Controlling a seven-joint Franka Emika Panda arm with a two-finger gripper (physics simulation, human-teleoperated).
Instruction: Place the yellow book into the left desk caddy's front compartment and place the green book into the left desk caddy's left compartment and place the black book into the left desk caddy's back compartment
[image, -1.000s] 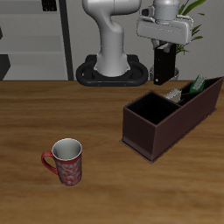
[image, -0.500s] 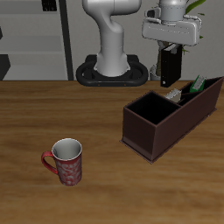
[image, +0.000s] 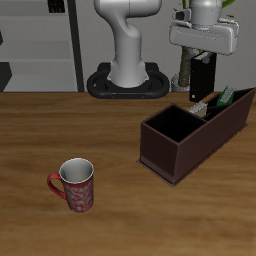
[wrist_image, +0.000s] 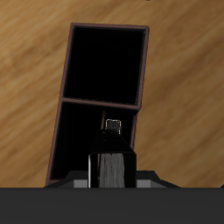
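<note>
The black book (image: 202, 78) is being held upright in the closed jaws of the gripper (image: 203, 52), above the left desk caddy (image: 185, 145). Since a second ago it is being carried sideways and slightly lower, toward the green book (image: 227, 96) standing in the caddy.

black book (image: 203, 76) above left desk caddy (image: 180, 148) | mug (image: 76, 185) nearer front

A matt wood grain was shown on the table (image: 60, 130), a flat maroon-brown finish on the left desk caddy (image: 195, 145), and a glossy glaze on the red mug (image: 76, 185).
</note>
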